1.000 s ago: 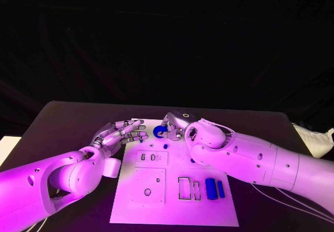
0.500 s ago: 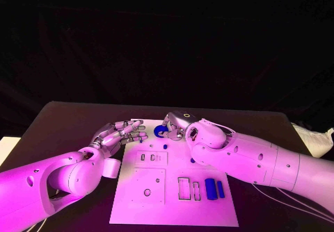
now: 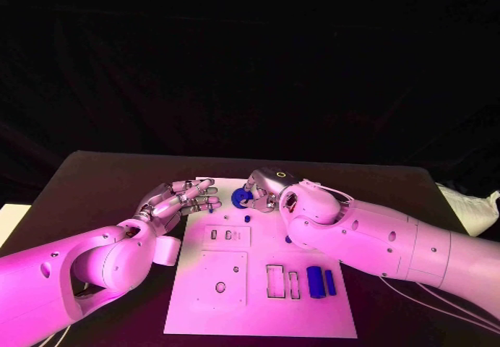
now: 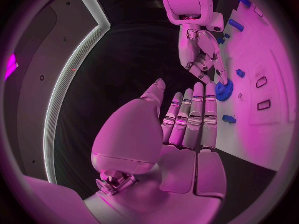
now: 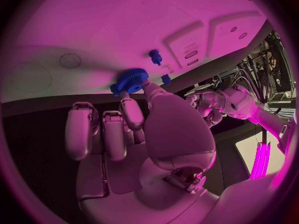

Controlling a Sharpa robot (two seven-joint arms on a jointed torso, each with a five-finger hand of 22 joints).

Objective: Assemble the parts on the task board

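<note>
one white task board (image 3: pixel 261 289) lies flat on the black table (image 3: pixel 104 181).

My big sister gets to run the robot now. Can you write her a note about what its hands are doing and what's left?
Right hand: pinches the blue gear at the task board's far edge.
Left hand: holds nothing, fingers spread, beside the gear.
Two small blue pegs lie loose near the gear; two blue bars lie on the board's near right.
Done: can't tell that anything is seated.
Left: seat the gear, pegs and bars.
</note>
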